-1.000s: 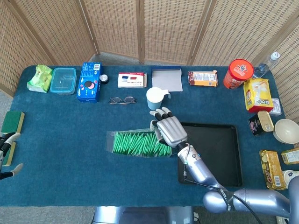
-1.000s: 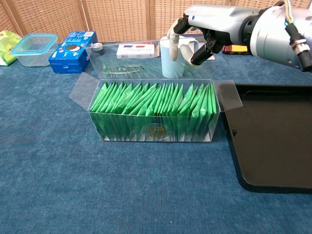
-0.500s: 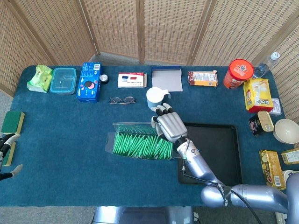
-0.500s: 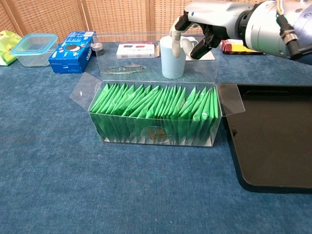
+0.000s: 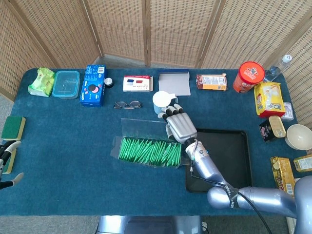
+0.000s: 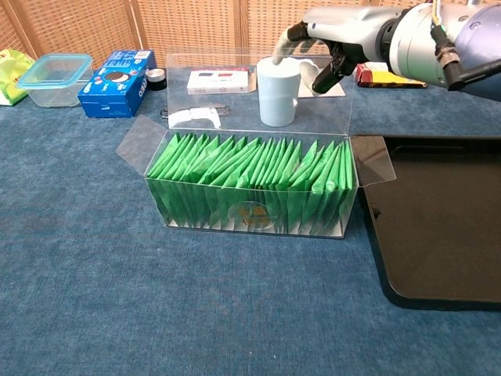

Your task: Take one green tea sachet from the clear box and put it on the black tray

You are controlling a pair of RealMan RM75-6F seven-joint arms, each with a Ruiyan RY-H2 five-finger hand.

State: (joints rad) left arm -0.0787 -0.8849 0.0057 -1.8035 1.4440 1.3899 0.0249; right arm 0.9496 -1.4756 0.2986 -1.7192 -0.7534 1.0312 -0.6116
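Many sachets: green tea sachets packed upright in a row, filling the clear box end to end.
Clear box: on the blue bench, lid standing up behind, side flaps splayed out; just left of the black tray.
Black tray: bare, nothing on it; right part cut off in chest view.
Right robot hand: above the box's right end near its raised lid, holding nothing; fingers bent forward and apart, close by the pale blue cup.
Left robot hand: only fingertips showing at the left edge of head view, beside the green sponge; open.
Teal lidded tub: contents unclear.
Head view only: whole bench, red can, snack packs and white bowl at right.
Chest view only: sachets seen through the box's front wall, round label at its middle.
Hard to make out: glasses behind the lid, blurred in chest view.
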